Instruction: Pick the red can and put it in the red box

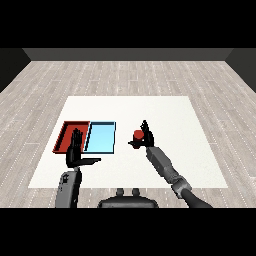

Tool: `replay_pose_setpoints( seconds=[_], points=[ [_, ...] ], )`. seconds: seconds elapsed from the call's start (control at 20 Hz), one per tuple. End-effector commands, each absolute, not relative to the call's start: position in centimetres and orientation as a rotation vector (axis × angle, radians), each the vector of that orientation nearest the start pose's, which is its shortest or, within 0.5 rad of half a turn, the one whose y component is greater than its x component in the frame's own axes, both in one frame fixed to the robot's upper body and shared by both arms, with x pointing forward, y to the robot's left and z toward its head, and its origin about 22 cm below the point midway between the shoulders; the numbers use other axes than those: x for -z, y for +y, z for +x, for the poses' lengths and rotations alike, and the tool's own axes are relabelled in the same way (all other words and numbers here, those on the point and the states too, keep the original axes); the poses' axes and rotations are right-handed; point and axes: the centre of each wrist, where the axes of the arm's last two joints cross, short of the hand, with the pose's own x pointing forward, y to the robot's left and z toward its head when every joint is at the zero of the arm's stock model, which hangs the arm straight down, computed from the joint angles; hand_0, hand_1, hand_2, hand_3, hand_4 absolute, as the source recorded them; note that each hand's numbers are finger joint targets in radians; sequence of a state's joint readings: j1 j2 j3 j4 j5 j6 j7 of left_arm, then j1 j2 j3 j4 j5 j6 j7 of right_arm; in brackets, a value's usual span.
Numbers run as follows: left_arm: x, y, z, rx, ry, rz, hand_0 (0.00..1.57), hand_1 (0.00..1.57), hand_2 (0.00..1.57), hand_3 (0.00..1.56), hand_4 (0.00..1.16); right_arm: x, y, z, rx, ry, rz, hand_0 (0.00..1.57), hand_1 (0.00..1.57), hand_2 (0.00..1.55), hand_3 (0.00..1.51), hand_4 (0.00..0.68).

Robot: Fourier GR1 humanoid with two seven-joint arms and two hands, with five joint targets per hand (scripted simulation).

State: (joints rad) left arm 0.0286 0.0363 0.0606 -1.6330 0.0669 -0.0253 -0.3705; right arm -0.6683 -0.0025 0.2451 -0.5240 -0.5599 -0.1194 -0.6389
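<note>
Already the red can point(138, 134) sat between the thumb and fingers of my right hand point(145, 139), still open, right of the blue tray point(100, 138).
The red tray point(66, 133) lay further left; my left hand point(75, 152) hovered there, fingers straight, holding nothing.

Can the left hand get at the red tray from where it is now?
Probably yes: the open left hand already overlaps the red tray in view, and nothing lies between them.

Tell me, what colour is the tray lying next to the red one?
Light blue. The light blue tray shows best in the head view, right of the red tray.
</note>
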Motion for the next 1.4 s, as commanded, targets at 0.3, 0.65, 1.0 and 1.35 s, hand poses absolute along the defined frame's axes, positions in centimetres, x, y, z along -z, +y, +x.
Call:
replay_pose_setpoints(
  seconds=[0.3, 0.65, 1.0, 1.35],
  points=[
    [-2.1, 25.5, 24.9, -0.071, -1.983, 0.018, 0.00, 0.00, 0.00, 0.00, 0.00, 7.6, -14.1, 35.5, 0.078, -1.634, 0.276, 0.00, 0.00, 0.00, 0.00, 0.000],
    [-0.3, 25.7, 24.5, -0.065, -1.974, 0.034, 0.00, 0.00, 0.00, 0.00, 0.00, 7.3, -12.2, 35.2, 0.056, -1.632, 0.154, 1.47, 1.47, 1.47, 1.43, 0.579],
    [-2.3, 25.9, 23.6, -0.046, -1.970, 0.032, 0.00, 0.00, 0.00, 0.00, 0.00, 5.9, -13.4, 35.3, 0.036, -1.667, 0.074, 1.49, 1.49, 1.46, 1.44, 0.661],
    [-2.0, 26.0, 23.7, -0.039, -1.982, -0.001, 0.00, 0.00, 0.00, 0.00, 0.00, 6.0, -13.6, 35.9, -0.014, -1.730, 0.070, 1.47, 1.47, 1.46, 1.42, 0.652]
  ],
)
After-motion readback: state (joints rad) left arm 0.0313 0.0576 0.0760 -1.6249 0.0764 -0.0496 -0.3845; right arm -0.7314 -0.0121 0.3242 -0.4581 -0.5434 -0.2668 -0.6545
